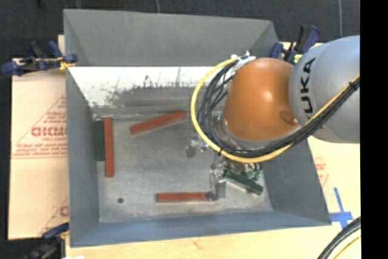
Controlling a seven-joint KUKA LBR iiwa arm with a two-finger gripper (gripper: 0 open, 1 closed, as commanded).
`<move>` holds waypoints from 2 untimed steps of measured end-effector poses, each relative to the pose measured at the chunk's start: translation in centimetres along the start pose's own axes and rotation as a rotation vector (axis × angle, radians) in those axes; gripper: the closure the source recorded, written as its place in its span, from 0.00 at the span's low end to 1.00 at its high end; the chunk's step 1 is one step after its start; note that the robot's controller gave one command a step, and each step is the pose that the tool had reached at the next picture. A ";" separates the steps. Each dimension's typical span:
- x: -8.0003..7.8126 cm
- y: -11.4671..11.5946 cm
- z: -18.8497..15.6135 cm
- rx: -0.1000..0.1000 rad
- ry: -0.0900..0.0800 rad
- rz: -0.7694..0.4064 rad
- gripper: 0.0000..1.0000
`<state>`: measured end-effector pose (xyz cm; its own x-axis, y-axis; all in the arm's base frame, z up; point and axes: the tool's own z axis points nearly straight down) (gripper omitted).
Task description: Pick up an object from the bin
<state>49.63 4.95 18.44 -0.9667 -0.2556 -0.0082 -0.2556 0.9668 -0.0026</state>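
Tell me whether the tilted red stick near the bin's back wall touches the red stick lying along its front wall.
Apart. The camera view shows a wide stretch of bare grey bin floor between the tilted red stick and the front red stick.

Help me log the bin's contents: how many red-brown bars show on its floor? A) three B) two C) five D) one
A: a left bar runs front to back, a tilted bar lies farther back, and a front bar ends beside the hand.
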 end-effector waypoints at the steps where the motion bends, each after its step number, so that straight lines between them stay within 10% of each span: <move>1: 0.1 0.0 0.3 -0.001 0.006 0.000 0.00; 2: 1.6 1.7 11.4 -0.004 0.006 -0.017 1.00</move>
<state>47.73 6.23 7.01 -0.9622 -0.2723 -0.0023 -0.2723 0.9622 0.0014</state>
